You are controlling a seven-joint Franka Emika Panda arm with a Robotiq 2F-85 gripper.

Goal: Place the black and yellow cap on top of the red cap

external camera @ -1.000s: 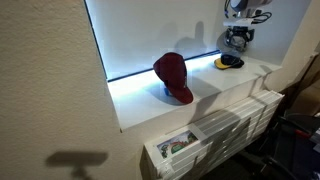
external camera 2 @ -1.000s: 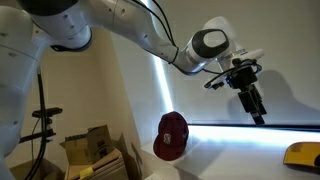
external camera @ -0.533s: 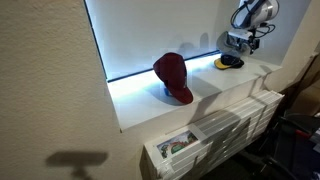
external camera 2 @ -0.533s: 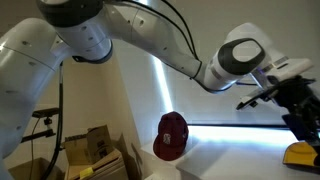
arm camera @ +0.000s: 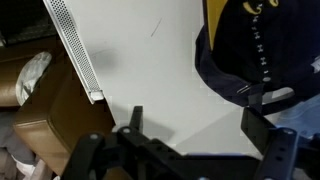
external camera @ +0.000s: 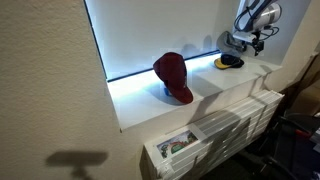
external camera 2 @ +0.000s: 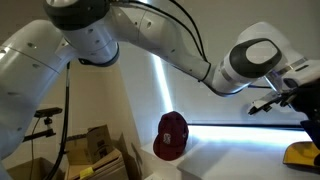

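Observation:
The black and yellow cap [external camera: 229,61] lies at the far end of the white sill [external camera: 200,95]; its yellow brim also shows at the edge of an exterior view [external camera 2: 300,154]. The dark red cap [external camera: 173,77] stands mid-sill, also seen in an exterior view [external camera 2: 171,135]. My gripper [external camera: 243,43] hangs beside the black and yellow cap. In the wrist view the gripper [arm camera: 195,125] is open and empty. The cap's black crown [arm camera: 250,50] lies ahead of it, close to the right fingertip [arm camera: 255,118].
A bright window pane [external camera: 150,30] backs the sill. A white radiator [external camera: 235,125] sits below it, with a colourful picture on it. Cardboard boxes [external camera 2: 95,145] stand on the floor. The radiator grille [arm camera: 75,50] shows in the wrist view.
My arm has moved along the sill away from the red cap and now sits beside the black and yellow cap. The gripper stays open. Neither cap has moved.

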